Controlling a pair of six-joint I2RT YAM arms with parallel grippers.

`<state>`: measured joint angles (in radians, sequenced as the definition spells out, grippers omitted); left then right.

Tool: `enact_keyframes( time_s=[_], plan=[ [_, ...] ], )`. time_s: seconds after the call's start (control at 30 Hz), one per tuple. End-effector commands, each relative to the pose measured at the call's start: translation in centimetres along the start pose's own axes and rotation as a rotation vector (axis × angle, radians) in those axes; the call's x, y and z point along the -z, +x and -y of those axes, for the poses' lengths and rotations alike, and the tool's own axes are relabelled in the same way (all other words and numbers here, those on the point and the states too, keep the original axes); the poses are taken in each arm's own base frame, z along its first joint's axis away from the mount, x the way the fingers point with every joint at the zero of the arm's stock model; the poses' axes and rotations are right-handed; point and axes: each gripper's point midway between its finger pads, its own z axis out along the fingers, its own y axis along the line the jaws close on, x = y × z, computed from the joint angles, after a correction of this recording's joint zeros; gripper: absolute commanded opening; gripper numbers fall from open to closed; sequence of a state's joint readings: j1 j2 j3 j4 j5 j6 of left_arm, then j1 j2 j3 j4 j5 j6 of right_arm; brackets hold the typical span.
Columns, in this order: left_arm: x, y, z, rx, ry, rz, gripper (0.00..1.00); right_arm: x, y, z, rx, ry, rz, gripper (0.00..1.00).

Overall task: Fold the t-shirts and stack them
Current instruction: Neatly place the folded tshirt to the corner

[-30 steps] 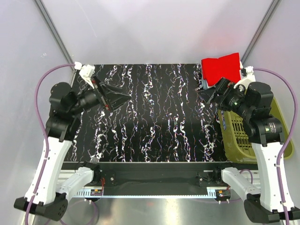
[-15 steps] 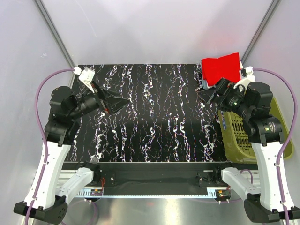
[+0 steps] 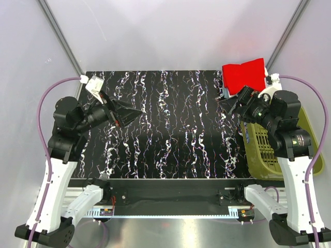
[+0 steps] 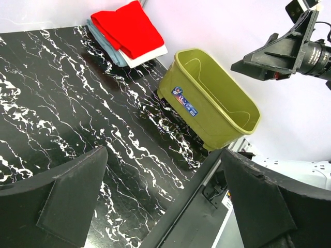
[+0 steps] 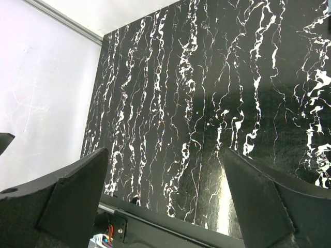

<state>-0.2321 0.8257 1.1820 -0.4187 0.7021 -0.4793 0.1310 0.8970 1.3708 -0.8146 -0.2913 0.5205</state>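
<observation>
Red cloth tops the folded t-shirts (image 3: 243,75), stacked at two o'clock on the black marbled surface (image 3: 170,134), with white and pale blue beneath. You have no loose shirt showing there or in the olive basket (image 4: 217,98), so the job looks finished. Your left claw (image 3: 132,113) and right claw (image 5: 165,201) gape wide, holding nothing.

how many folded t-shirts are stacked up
3. All in one pile at the far right corner of the black marbled table: a bright red cloth shirt on top, a white cloth shirt beneath, a pale blue cloth shirt lowest. More could be hidden.
</observation>
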Motion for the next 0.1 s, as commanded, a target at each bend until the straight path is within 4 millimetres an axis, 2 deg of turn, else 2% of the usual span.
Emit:
enact_keyframes(
  time_s=[0.0, 0.07],
  plan=[
    [0.22, -0.58, 0.11, -0.035, -0.003, 0.029, 0.99, 0.39, -0.38, -0.13, 0.016, 0.007, 0.010, 1.00],
    [0.24, -0.54, 0.04, -0.037, -0.006, 0.029, 0.99, 0.54, -0.53, -0.20, 0.027, 0.005, 0.019, 1.00]
  ],
)
